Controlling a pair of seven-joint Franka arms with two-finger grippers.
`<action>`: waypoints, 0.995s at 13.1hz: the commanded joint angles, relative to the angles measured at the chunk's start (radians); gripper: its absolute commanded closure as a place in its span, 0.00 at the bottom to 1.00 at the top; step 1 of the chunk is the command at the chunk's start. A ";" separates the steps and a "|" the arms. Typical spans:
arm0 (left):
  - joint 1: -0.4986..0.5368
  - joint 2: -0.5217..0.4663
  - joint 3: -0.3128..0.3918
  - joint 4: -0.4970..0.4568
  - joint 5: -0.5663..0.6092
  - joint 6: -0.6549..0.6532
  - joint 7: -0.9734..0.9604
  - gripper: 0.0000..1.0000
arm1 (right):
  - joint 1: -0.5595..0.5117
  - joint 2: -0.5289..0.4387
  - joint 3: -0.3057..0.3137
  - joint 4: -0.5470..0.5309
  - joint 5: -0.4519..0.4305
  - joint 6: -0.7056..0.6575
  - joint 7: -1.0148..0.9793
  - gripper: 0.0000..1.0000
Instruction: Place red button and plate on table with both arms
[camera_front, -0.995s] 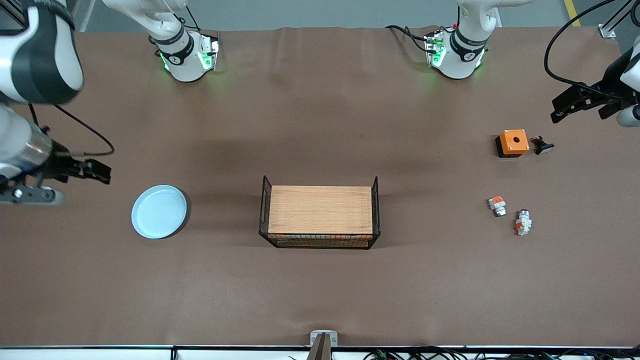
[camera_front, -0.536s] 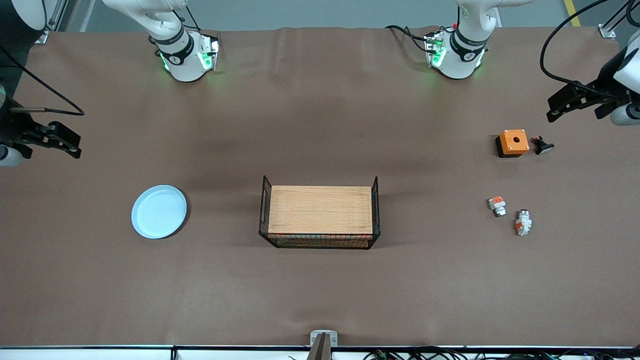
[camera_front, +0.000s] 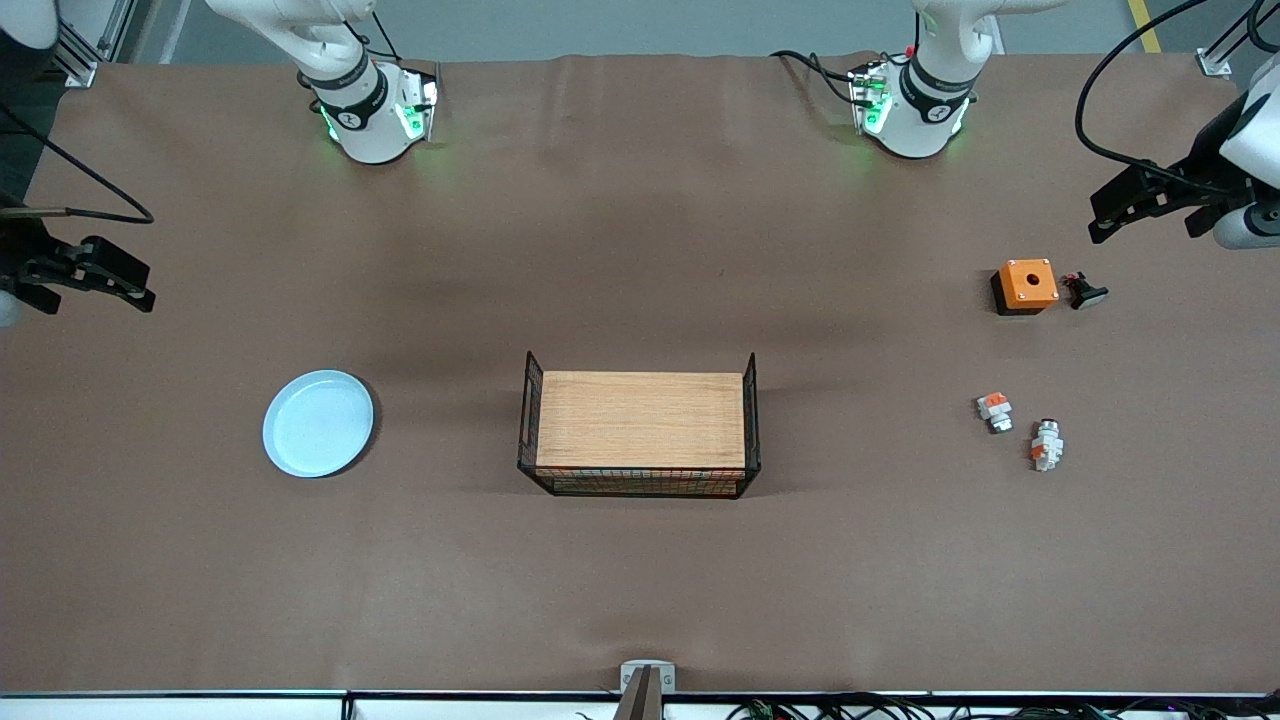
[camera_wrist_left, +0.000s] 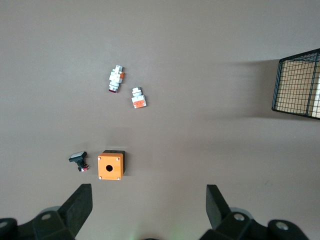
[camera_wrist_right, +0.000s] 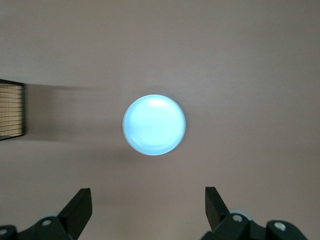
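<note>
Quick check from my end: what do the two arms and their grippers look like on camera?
Both arms are white with dark grey joint bands, and their bases glow green. Black cables loop to each wrist. The left gripper and right gripper are black, with two wedge-shaped fingers each.

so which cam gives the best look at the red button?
Left wrist view: the red button lies in open sight on the table, white body, orange patch and dark-tipped end distinct. The front view shows it smaller, beside the squarish orange-and-white block. The right wrist view shows only the plate and the edge of the wire basket.
</note>
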 joint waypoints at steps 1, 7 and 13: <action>0.005 -0.012 -0.002 0.009 -0.019 -0.010 0.013 0.00 | -0.037 0.004 0.007 0.022 0.048 -0.021 -0.035 0.00; 0.011 -0.010 0.003 0.012 -0.019 -0.010 0.008 0.00 | -0.036 0.004 0.008 0.038 0.042 -0.047 -0.032 0.00; 0.008 -0.004 0.002 0.023 -0.016 -0.031 0.011 0.00 | -0.030 0.004 0.015 0.055 0.016 -0.044 -0.033 0.00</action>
